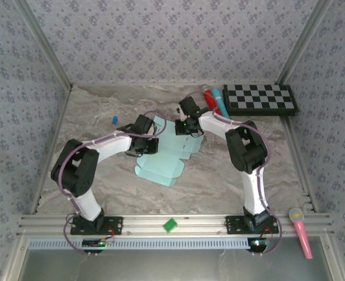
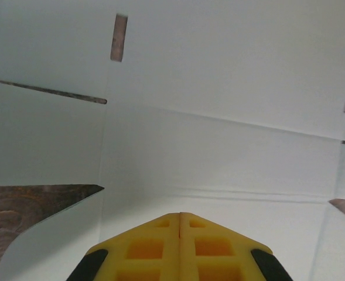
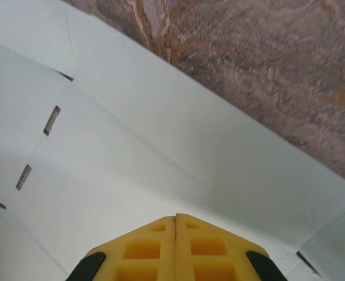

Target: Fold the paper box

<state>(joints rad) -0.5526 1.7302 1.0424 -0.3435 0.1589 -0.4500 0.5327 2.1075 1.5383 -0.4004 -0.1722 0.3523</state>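
The paper box [image 1: 160,164] lies as a flat pale aqua die-cut sheet on the marble table, with flaps and slits showing. My left gripper [image 1: 151,139] hovers over the sheet's left part and my right gripper [image 1: 184,125] over its far right part. In the left wrist view the yellow jaws of the left gripper [image 2: 179,215] are pressed together with nothing between them, tip just above the sheet [image 2: 219,117] near a crease. In the right wrist view the right gripper [image 3: 175,218] is likewise shut and empty, low over the sheet [image 3: 131,164] near its edge.
A black-and-white checkerboard [image 1: 260,99] lies at the back right, with a red and a blue tube-like item [image 1: 213,99] beside it. A small blue object [image 1: 114,120] sits at the back left. On the front rail are a green square [image 1: 170,225] and a pink microphone [image 1: 300,231].
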